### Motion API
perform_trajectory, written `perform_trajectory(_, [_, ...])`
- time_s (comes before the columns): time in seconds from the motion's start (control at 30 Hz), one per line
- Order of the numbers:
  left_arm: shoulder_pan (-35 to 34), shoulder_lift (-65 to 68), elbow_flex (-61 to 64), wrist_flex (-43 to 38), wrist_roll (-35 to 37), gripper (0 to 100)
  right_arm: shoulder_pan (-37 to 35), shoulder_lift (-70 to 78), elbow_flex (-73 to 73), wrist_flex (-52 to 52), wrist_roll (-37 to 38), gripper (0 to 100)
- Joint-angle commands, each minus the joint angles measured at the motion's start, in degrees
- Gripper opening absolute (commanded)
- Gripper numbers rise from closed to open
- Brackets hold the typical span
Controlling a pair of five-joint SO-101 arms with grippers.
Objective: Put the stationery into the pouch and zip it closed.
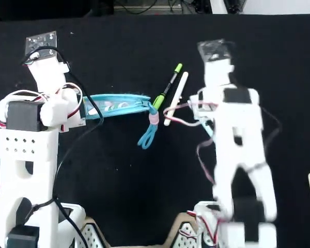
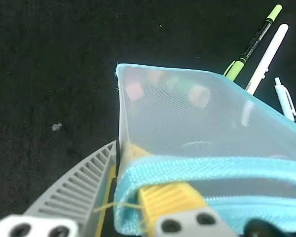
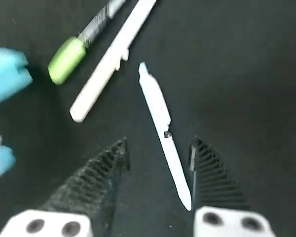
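At the left of the high view, the left gripper (image 1: 78,112) is clamped on one end of the translucent light-blue mesh pouch (image 1: 116,105), which stretches toward centre frame. Just right of its mouth, at upper centre, a green-capped black marker (image 1: 168,85) and a white stick pen (image 1: 175,98) lie outside. Farther right, the right gripper (image 3: 159,148) stands part open astride a slim white clip pen (image 3: 160,118), holding nothing, so I judge loading and zipping both remain.
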Motion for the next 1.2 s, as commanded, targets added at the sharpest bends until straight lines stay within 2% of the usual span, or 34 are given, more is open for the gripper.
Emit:
perform_trajectory(0.0, [-0.66,-0.35,0.04,-0.35,0.53,3,-0.53,9.98,-6.55,-2.11,4.04,19.3])
perform_trajectory(0.23, [-0.66,-0.35,0.13,-0.35,0.62,3,-0.53,27.12,-16.75,-3.16,4.4,19.4])
perform_trajectory(0.6, [-0.66,-0.35,0.13,-0.35,0.44,3,-0.44,45.14,-32.66,-1.93,4.4,17.5])
perform_trajectory(0.7, [-0.66,-0.35,0.13,-0.35,0.35,3,-0.18,46.55,-35.38,1.23,4.75,1.3])
perform_trajectory(0.83, [-0.66,-0.35,0.13,-0.35,0.35,3,1.32,45.41,-36.79,7.74,9.41,0.8])
perform_trajectory(0.97, [-0.66,-0.35,0.13,-0.35,0.35,3,4.4,42.51,-36.09,11.34,9.32,1.1])
perform_trajectory(1.17, [-0.66,-0.35,0.13,-0.35,0.35,3,5.1,40.4,-35.12,12.04,9.32,1.1])
